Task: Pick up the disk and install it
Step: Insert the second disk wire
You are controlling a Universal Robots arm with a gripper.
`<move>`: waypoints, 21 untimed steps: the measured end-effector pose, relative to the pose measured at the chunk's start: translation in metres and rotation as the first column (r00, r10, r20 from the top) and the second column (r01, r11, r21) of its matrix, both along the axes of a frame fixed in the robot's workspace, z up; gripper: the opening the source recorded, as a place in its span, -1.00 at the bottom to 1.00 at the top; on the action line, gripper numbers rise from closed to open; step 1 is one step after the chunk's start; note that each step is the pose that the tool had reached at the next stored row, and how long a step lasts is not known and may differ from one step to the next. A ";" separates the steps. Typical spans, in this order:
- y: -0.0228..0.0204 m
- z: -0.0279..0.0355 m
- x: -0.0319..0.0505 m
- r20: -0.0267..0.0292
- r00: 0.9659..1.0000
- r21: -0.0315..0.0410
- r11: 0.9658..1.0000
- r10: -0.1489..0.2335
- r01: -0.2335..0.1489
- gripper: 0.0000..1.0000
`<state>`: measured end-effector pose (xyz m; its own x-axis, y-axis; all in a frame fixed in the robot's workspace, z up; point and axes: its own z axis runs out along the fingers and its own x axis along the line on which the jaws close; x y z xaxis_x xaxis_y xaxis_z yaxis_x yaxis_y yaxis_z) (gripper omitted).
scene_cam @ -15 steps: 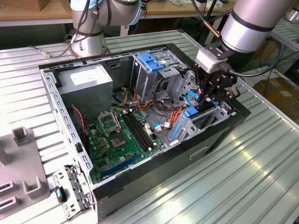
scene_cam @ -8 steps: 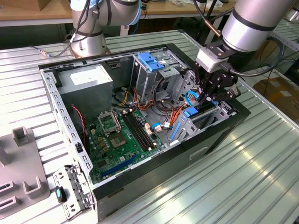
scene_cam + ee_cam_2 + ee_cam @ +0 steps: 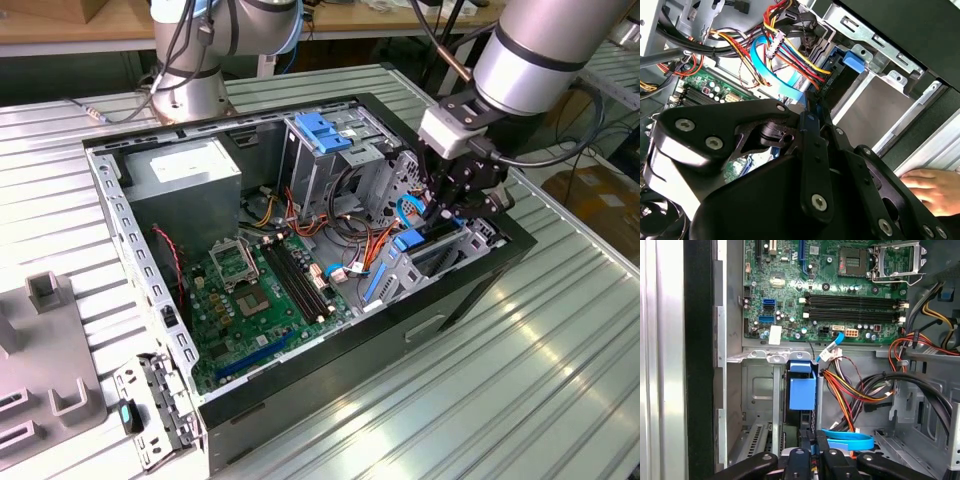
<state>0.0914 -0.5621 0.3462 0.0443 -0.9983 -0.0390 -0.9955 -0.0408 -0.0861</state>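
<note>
Watching this from beside the bench, the gripper (image 3: 447, 213) is down inside the open computer case (image 3: 470, 275), at the end on the exterior view's right where the drive bay sits. As far as I can judge its fingers (image 3: 799, 460) are pinched together on the thin edge of the disk (image 3: 802, 392). In the first wrist view the disk stands on edge right in front of the gripper, with its blue rail end facing the motherboard (image 3: 830, 285). My guess is it's held by the edge so the rails can run along the bay's metal guides, since a flat grip would put the fingers in the way.

The disk looks lined up with the bay or partly in it, but I can't tell if it's fully seated. A bundle of red, yellow and orange cables (image 3: 792, 57) and a flat blue cable (image 3: 850, 441) hang just beside it, so that corner is crowded.

Further in, the blue-topped drive cage (image 3: 325, 135) and the grey power supply (image 3: 185, 175) sit well apart from the gripper. A person's hand (image 3: 930, 186) rests on the table (image 3: 500, 400) just outside the case wall in the second wrist view — maybe steadying things.
</note>
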 end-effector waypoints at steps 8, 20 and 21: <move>-0.0002 0.0008 0.0000 0.000 1.000 0.002 1.000 -0.001 0.001 -0.68; -0.0018 0.0021 0.0000 0.000 1.000 0.001 1.000 -0.030 0.030 -0.68; -0.0018 0.0017 0.0000 0.000 1.000 0.001 1.000 -0.030 0.030 -0.68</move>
<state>0.0914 -0.5639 0.3479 0.0146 -0.9991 -0.0404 -0.9962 -0.0111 -0.0864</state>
